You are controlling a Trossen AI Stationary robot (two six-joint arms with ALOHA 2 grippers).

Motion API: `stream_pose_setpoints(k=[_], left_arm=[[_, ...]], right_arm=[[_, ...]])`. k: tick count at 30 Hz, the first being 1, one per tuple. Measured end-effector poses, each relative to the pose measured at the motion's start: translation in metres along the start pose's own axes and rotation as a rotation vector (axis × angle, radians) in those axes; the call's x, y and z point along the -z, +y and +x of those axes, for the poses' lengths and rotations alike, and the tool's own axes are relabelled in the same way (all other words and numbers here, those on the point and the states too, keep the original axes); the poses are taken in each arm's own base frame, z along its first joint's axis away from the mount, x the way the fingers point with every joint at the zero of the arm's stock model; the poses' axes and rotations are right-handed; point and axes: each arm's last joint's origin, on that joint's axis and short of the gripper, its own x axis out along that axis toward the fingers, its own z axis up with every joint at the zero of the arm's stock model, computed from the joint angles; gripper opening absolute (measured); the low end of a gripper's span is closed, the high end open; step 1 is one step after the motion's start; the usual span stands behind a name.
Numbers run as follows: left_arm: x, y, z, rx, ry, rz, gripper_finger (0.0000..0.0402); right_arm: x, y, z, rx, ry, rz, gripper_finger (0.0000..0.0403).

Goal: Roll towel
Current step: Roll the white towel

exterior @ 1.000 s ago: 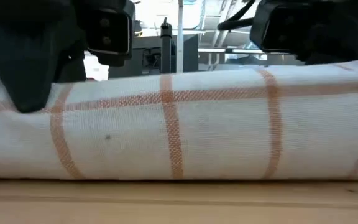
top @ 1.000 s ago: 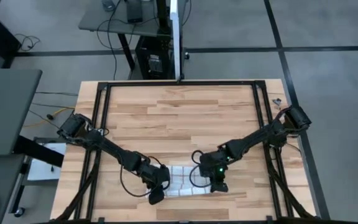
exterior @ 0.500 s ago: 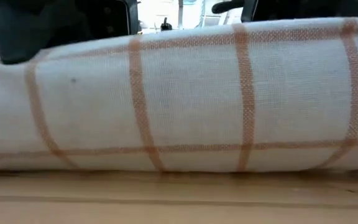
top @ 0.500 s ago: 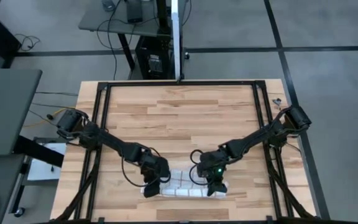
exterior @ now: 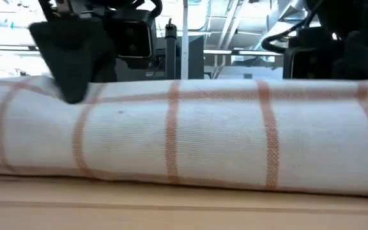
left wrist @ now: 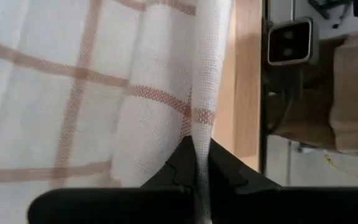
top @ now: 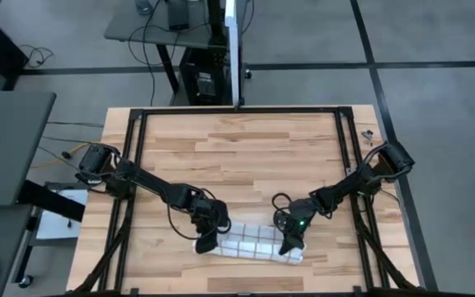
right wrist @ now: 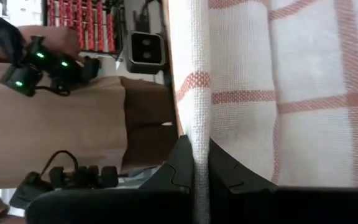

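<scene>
High view: the rolled towel [top: 250, 246] is seen near the table's [top: 246, 148] front edge, with the left gripper [top: 204, 243] at its left end and the right gripper [top: 286, 245] at its right end.

Low view: the roll is shown lying flat on the wood.

Left wrist view: towel cloth is pinched between closed fingers [left wrist: 182, 168].

Right wrist view: a fold is likewise clamped between fingers [right wrist: 180, 165].

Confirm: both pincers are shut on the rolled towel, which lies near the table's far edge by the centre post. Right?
Not quite. The high view shows the towel near the table's front edge, away from the post. Left pincer and right pincer are indeed shut on it.
</scene>
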Motion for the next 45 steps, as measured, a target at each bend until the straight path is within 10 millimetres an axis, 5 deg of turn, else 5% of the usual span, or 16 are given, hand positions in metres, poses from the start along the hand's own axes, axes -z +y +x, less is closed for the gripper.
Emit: stream_pose_setpoints(k=[8, 20, 30, 40, 45], left_arm=[[-0.001, 0.012, -0.003, -0.194, -0.063, -0.007, 0.0000], [0.007, 0.005, 0.001, -0.207, -0.028, -0.004, 0.0004], [0.020, 0.012, 0.001, -0.320, 0.062, -0.056, 0.0081], [0.020, 0.012, 0.001, -0.326, 0.067, -0.050, 0.0087], [0.020, 0.012, 0.000, -0.326, 0.065, -0.044, 0.0087]], right_arm=[[0.008, -0.012, -0.002, 0.081, -0.021, 0.052, 0.0000], [0.007, -0.016, -0.004, 0.132, -0.053, 0.112, 0.0014], [-0.006, -0.017, -0.021, 0.058, 0.012, 0.180, 0.0104], [-0.030, 0.025, -0.066, -0.112, -0.167, 0.081, 0.0116], [-0.031, 0.035, -0.073, -0.106, -0.236, 0.069, 0.0116]])
